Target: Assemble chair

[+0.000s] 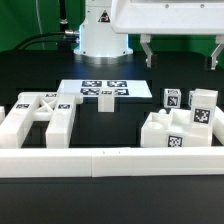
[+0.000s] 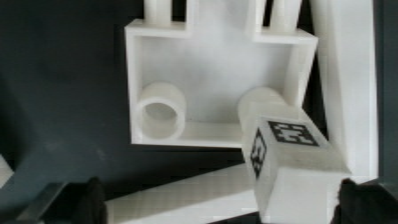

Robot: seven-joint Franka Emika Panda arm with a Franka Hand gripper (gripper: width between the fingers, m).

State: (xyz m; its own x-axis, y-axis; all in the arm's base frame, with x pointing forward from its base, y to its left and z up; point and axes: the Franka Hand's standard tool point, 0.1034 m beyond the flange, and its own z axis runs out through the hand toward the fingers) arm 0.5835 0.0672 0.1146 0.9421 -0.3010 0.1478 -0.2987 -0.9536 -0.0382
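My gripper (image 1: 181,54) hangs open, high above the pile of white chair parts (image 1: 180,128) at the exterior view's right. In the wrist view its two dark fingertips (image 2: 71,203) stand wide apart, my gripper (image 2: 217,203) holding nothing. A square-ended leg (image 2: 285,152) with a tag stands upright on a slab (image 2: 217,62), its end between the jaws and close to one finger, well apart from the other. A round peg (image 2: 160,112) sticks up from the slab beside the leg. An X-braced frame (image 1: 40,112) lies at the exterior view's left.
The marker board (image 1: 105,90) lies mid-table in front of the robot base (image 1: 100,30). A long low white border rail (image 1: 110,160) runs along the front. A white bar (image 2: 169,195) crosses under the jaws in the wrist view.
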